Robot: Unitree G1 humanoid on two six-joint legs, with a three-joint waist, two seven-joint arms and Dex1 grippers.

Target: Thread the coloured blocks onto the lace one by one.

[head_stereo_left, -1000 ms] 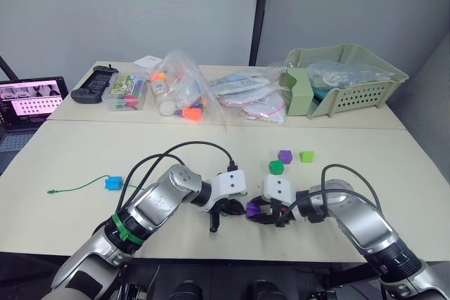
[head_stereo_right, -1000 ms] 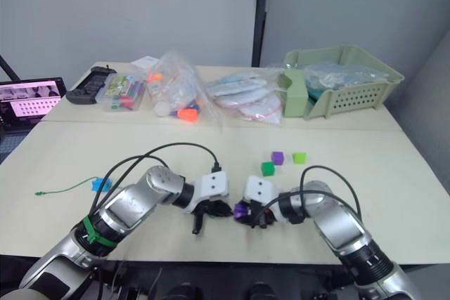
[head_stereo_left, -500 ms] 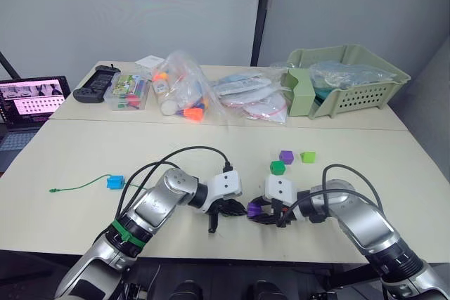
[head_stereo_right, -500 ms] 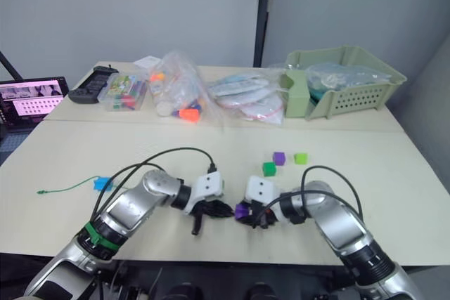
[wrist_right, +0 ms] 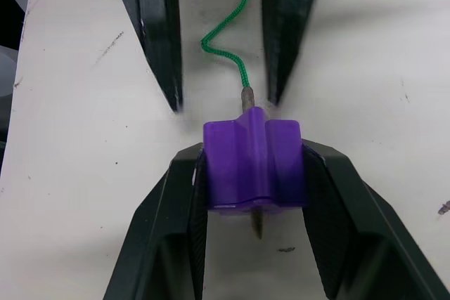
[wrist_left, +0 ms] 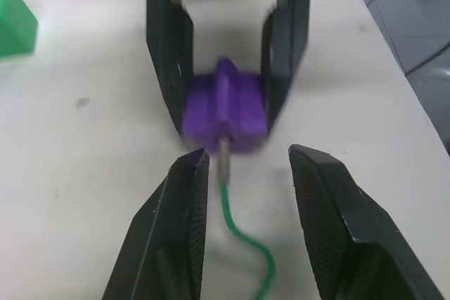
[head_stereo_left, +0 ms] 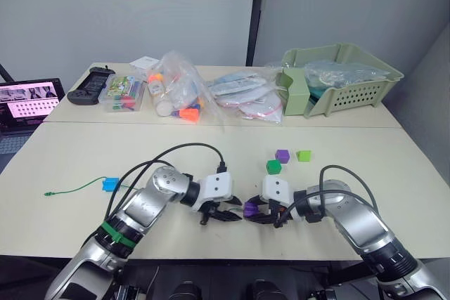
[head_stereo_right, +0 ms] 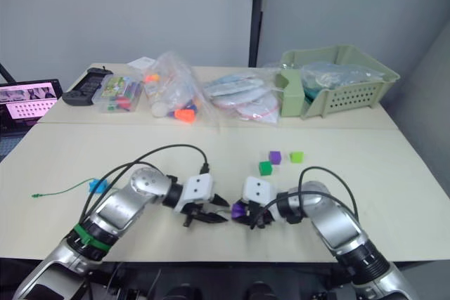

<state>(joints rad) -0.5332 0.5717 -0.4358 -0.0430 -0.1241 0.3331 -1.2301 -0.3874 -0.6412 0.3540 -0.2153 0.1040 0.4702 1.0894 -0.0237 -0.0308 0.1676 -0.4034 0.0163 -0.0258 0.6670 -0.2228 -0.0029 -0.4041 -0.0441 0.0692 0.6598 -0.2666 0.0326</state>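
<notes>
Right gripper (wrist_right: 254, 173) clamps a purple block (wrist_right: 253, 163) low over the table (head_stereo_left: 84, 159), the lace (wrist_right: 228, 47) tip poking through it; left gripper (wrist_left: 242, 173) spread open around the trailing lace, facing it

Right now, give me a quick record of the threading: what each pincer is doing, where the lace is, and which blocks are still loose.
right pincer: shut on purple block
left pincer: open, straddling the lace
lace tip: pushed through the purple block
blue block: already on the lace
loose blocks: dark green block, second purple block, lime block
surface: table
</notes>
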